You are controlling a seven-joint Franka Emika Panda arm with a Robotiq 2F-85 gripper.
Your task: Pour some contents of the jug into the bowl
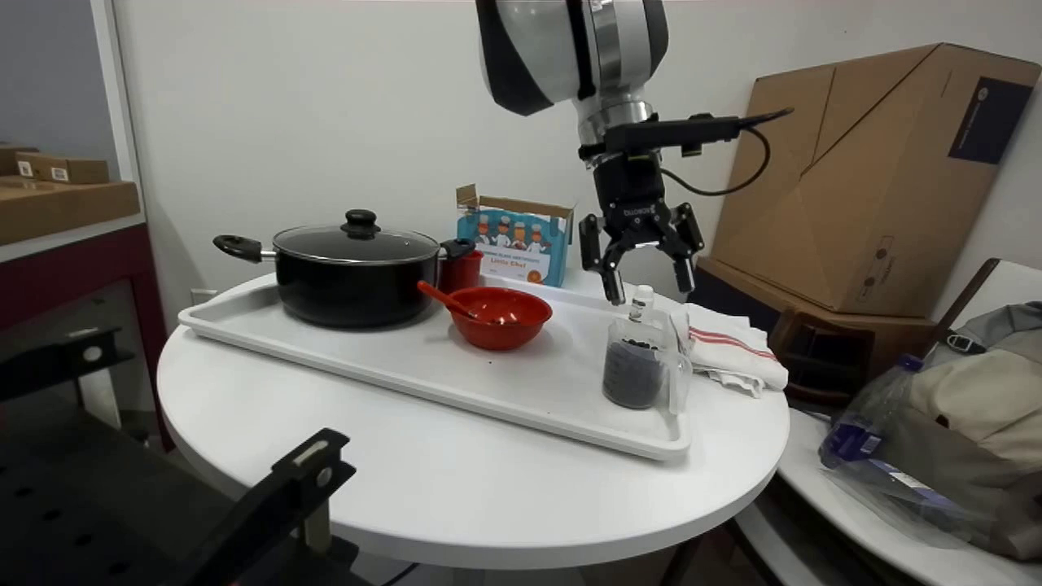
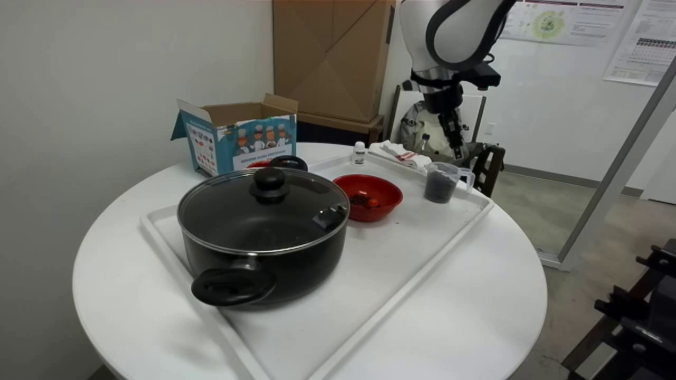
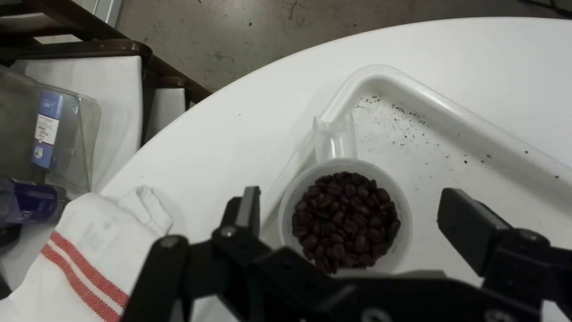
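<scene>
The jug (image 1: 633, 376) is a clear plastic cup with a handle, filled with dark beans. It stands upright on the tray's end; it also shows in an exterior view (image 2: 440, 184) and the wrist view (image 3: 345, 219). The bowl (image 1: 498, 319) is red and shallow, with a red spoon (image 1: 446, 301) and some dark bits in it; it also shows in an exterior view (image 2: 376, 194). My gripper (image 1: 651, 286) is open and empty above the jug, pointing down. In the wrist view the fingers (image 3: 351, 205) are apart on either side of the jug's rim, seen from above. The bowl is outside the wrist view.
A white tray (image 1: 391, 391) holds the jug, the bowl and a large black lidded pot (image 1: 358, 281). A small white bottle (image 2: 359, 153) stands near the tray's back edge. A striped towel (image 1: 733, 346) lies beside the jug. A blue box (image 2: 259, 140) stands behind the pot.
</scene>
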